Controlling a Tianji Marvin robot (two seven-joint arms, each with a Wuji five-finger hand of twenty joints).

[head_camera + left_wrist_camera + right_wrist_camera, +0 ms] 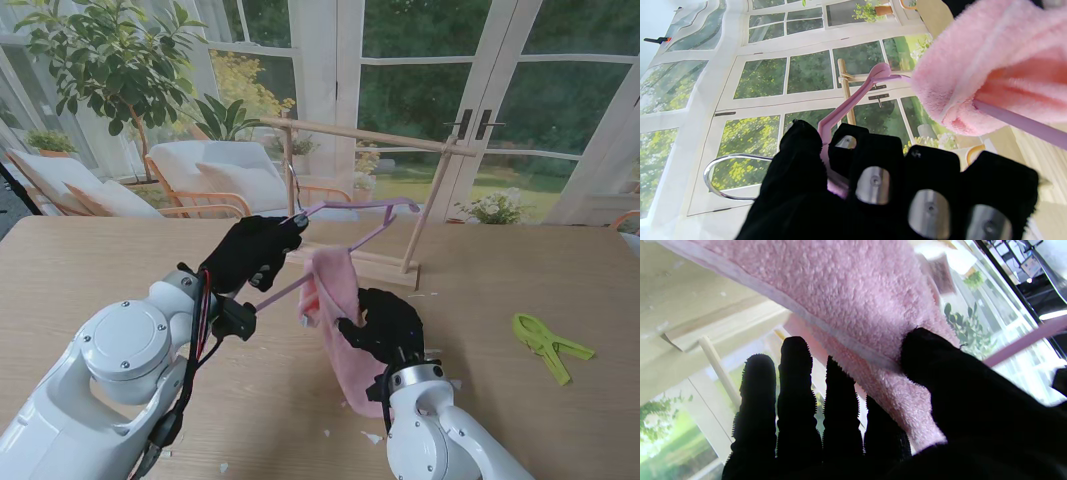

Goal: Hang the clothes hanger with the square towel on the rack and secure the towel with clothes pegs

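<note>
the left hand, gloved in black knit, is closed around the neck of the thin lilac plastic hanger, held up off the table just in front of the pale wooden rack; its chrome hook curves out beside the fingers, not on the rail. the fluffy pink square towel drapes over the hanger's lower bar and trails down to the woodgrain table. the right hand is against the towel, thumb pressed on its stitched hem, four fingers straight; whether it pinches the cloth i cannot tell. a lime-green peg lies well apart on the right. much of the towel's lower part is hidden behind the right hand
</note>
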